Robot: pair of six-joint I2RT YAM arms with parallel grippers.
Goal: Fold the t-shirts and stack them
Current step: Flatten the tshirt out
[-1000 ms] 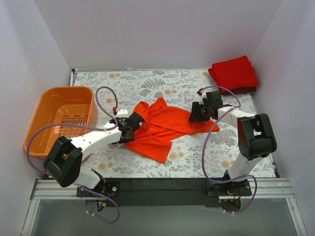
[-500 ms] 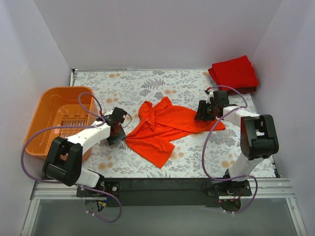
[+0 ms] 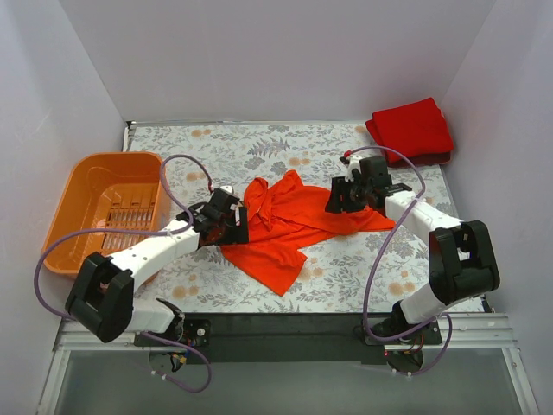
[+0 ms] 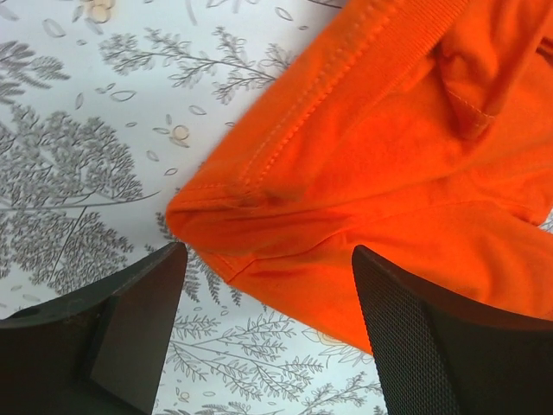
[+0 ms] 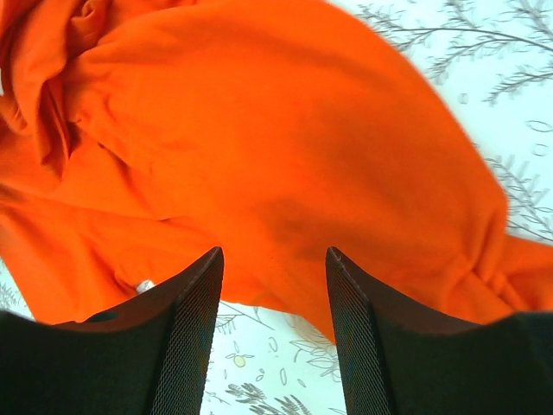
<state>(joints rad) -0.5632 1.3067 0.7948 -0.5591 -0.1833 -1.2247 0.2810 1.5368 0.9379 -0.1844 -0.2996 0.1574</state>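
The bright orange-red cotton t-shirt lies crumpled and unfolded in the middle of the floral-print table cover. Its body is bunched, one sleeve trails toward the right, and a corner hangs toward the near edge. The deeper red t-shirt is already folded into a neat square at the far right corner, well apart from it.

Half a second ago the left gripper sat clear of the cloth, out toward the rigid orange plastic basket. Now it is back at the shirt's left edge. In the left wrist view we see its jaws spread wide, straddling a stitched hem corner with bare table cover just beside it, and gripping nothing.

The right gripper has mainly risen, staying over the shirt's right-hand part. Its jaws stand moderately apart above a smooth swell of orange cloth, and they too are empty.

The shirt itself has barely changed shape over this second.

We read this as both arms preparing for a fresh pair of holds, most likely to pull the garment flat before any fold. One shirt looks finished; this one has not been started. The left hold seems well lined up on the hem. The right sits over loose, layered cloth, so a pinch there may catch more than one layer.
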